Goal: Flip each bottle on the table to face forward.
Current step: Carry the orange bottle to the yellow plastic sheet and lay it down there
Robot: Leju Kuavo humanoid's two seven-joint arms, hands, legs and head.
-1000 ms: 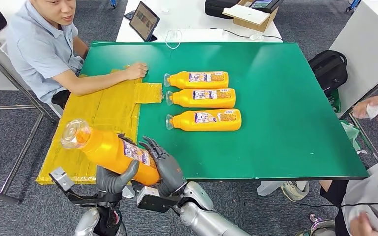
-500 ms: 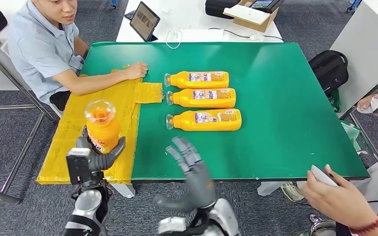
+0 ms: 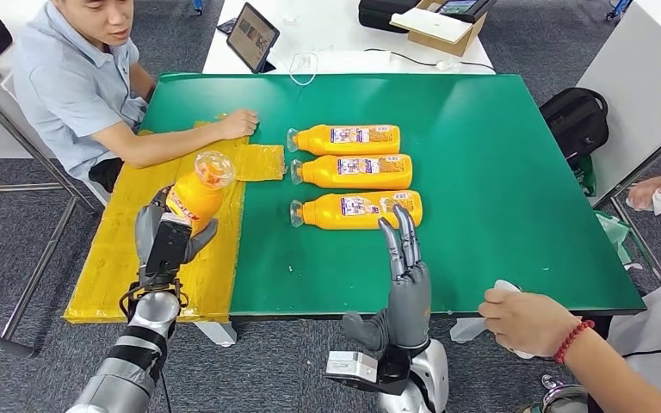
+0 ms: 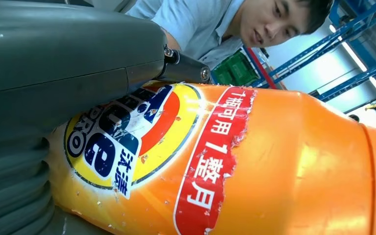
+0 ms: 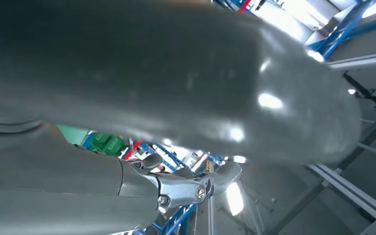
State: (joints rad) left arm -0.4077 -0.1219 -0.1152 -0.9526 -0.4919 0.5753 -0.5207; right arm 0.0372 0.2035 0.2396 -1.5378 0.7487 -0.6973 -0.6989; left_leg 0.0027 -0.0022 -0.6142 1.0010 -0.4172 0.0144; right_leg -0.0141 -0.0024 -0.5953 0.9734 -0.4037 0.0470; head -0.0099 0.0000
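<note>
Now the left hand (image 3: 170, 237) grips the orange bottle (image 3: 196, 191) alone, fingers wrapped round its lower body, cap end up and tilted away, over the yellow mat (image 3: 129, 249) at the table's left side. A second ago both hands were on this bottle high above the near table edge, bottle lying slanted; half a second ago the right hand had let go and the bottle stood upright in the left. Since then the left arm has carried it further in over the mat.

Right hand (image 3: 406, 280) is empty, fingers straight and close together pointing up, near the front edge of the green table (image 3: 499, 172), just short of the nearest of the three bottles lying in a row (image 3: 357, 172). Those three have not moved, caps toward the mat.

Left wrist view shows the bottle's label (image 4: 122, 142) right against the hand, brand logo visible, so the handover likely turned the front face outward.

Judgement: regrasp done, bottle reoriented, next is setting it down. Row bottles show small-print labels up, probably not yet flipped.

A person (image 3: 77, 86) sits at the left with a forearm on the mat; another person's hand (image 3: 525, 323) is at the near right corner.
</note>
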